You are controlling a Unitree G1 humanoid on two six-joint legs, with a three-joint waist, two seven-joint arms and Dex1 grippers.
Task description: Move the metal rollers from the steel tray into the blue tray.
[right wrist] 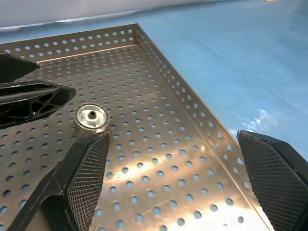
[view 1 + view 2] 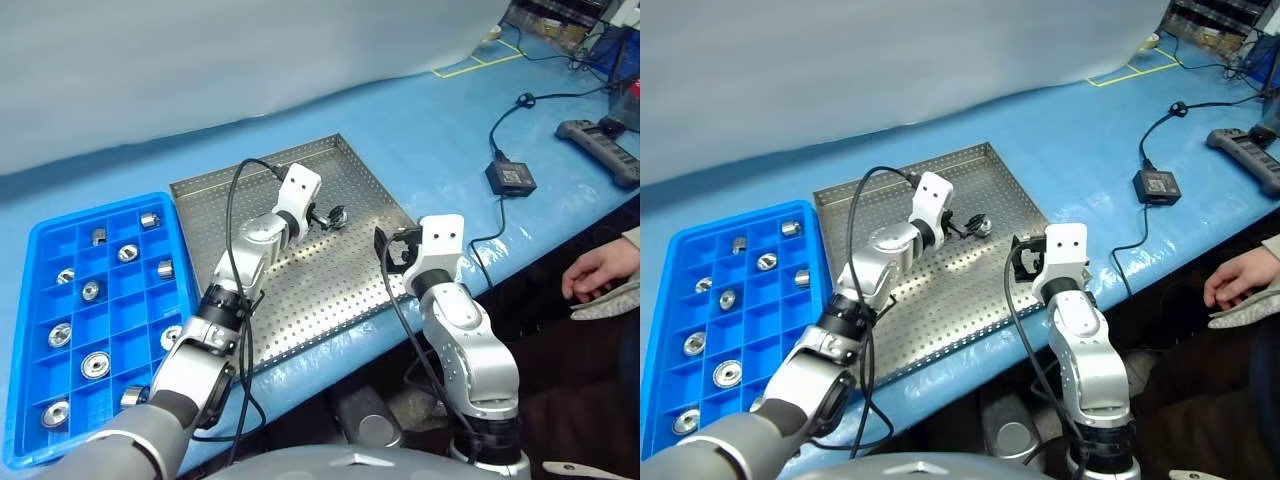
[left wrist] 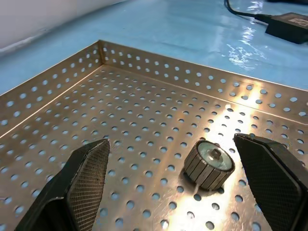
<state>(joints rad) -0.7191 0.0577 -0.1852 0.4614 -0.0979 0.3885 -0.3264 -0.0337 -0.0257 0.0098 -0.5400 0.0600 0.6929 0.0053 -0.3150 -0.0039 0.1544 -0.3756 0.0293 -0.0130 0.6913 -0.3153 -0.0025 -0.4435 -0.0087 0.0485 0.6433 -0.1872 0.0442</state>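
Observation:
One metal roller point(image 3: 209, 164) lies on the perforated floor of the steel tray point(image 2: 330, 290), near its far right corner. My left gripper point(image 2: 323, 214) hovers low just in front of that roller, open, and the roller sits between the lines of its two fingers but touches neither. My right gripper point(image 2: 396, 247) is open and empty over the steel tray's right rim; its wrist view shows the same roller point(image 1: 91, 117) ahead, beside the left gripper's fingers point(image 1: 33, 98). The blue tray point(image 2: 30, 300) lies to the left of the steel tray and holds several rollers point(image 2: 95, 365) in its compartments.
A black power adapter point(image 2: 511, 177) with its cable lies on the blue table to the right of the steel tray. A handheld controller point(image 2: 600, 140) rests further right. A person's hand point(image 2: 600, 272) is at the right edge, beyond the table's front.

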